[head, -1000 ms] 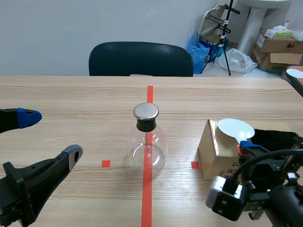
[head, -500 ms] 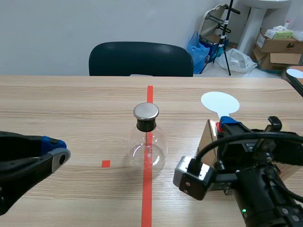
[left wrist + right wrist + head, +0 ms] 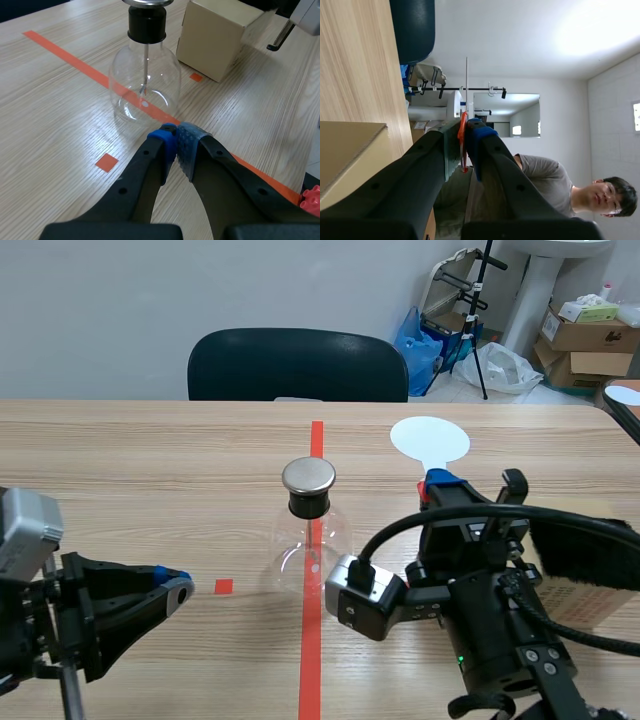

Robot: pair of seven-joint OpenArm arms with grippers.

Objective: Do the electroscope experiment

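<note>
The electroscope [image 3: 312, 540] is a clear, round-bellied glass flask. It has a black stopper [image 3: 308, 504] in its neck, a flat, shiny metal disc [image 3: 308, 476] on top, and a thin rod hanging down inside the glass. It stands upright at the middle of the pale wood-grain counter [image 3: 150, 460], on the orange-red tape line.

The left pincer [image 3: 170, 585] lies low at the near left of the flask, its tips towards it but apart from it. In the wrist view, this pincer [image 3: 176, 145] is closed on nothing, its blue dotted pads pressed together, and the flask [image 3: 145, 85] is just ahead of them.

The right pincer [image 3: 440, 483] stands to the right of the flask and grips the red handle of a white paddle [image 3: 429, 440]. The paddle's flat, round head stands up to the far right of the metal disc, clear of it. Seen edge-on from the wrist, the paddle [image 3: 466, 90] is a thin sheet clamped between the fingers [image 3: 464, 145].

At the near right, a brown cardboard box [image 3: 590, 600] sits partly behind that arm, with a black fuzzy cloth [image 3: 585, 550] lying on top.
</note>
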